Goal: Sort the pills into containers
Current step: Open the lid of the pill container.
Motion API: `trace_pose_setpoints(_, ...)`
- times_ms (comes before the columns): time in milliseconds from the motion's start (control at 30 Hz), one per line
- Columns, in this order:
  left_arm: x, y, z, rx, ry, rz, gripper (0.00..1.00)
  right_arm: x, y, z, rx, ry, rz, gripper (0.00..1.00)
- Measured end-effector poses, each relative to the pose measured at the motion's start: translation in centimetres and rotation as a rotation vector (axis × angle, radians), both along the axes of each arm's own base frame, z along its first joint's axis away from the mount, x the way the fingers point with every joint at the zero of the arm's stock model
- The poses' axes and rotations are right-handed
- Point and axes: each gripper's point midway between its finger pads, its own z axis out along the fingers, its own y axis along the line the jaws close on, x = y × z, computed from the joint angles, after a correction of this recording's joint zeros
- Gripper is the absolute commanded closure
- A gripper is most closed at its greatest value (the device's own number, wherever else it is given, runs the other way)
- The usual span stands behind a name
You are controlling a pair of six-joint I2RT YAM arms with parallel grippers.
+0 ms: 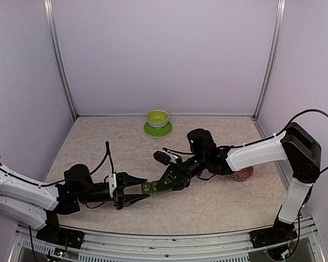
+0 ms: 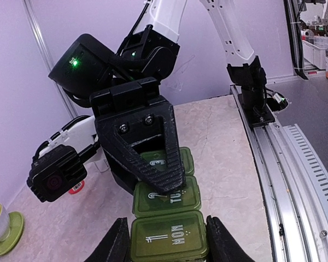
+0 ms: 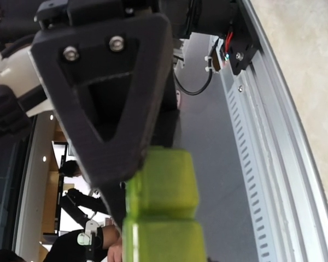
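Note:
The containers (image 1: 153,187), a dark green strip of three joined lidded compartments, are held between both grippers near the table's front middle. In the left wrist view the containers (image 2: 169,240) show lids marked MON and TU, all closed. My left gripper (image 1: 135,192) has its fingers (image 2: 116,245) pressed against both sides of the MON compartment. My right gripper (image 1: 172,177) has one finger (image 2: 153,158) lying over the far lids with its tip on the TU lid. In the right wrist view the strip (image 3: 161,188) sits against that finger (image 3: 104,109); the other finger is hidden. No pills show.
A lime-green bowl on a saucer (image 1: 157,121) stands at the back middle and also shows in the left wrist view (image 2: 1,224). A red-and-white patterned bowl (image 1: 244,174) sits behind the right forearm. The metal rail (image 2: 287,164) runs along the table's near edge.

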Motion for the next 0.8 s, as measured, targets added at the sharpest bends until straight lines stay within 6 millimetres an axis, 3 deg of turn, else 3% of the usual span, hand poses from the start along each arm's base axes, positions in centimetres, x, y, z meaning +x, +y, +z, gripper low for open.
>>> trace_pose_setpoints(233, 0.7, 0.4, 0.5, -0.034, 0.055, -0.011, 0.56, 0.5, 0.3, 0.4, -0.003, -0.015, -0.014, 0.81)
trace_pose_setpoints(567, 1.3, 0.6, 1.5, -0.101, 0.168, -0.021, 0.49, 1.2, 0.3, -0.1, 0.005, -0.086, -0.043, 0.81)
trace_pose_setpoints(800, 1.4, 0.7, 2.3, -0.117, 0.150, -0.030, 0.22, 1.6, 0.2, -0.3, -0.004, -0.086, -0.057, 0.81)
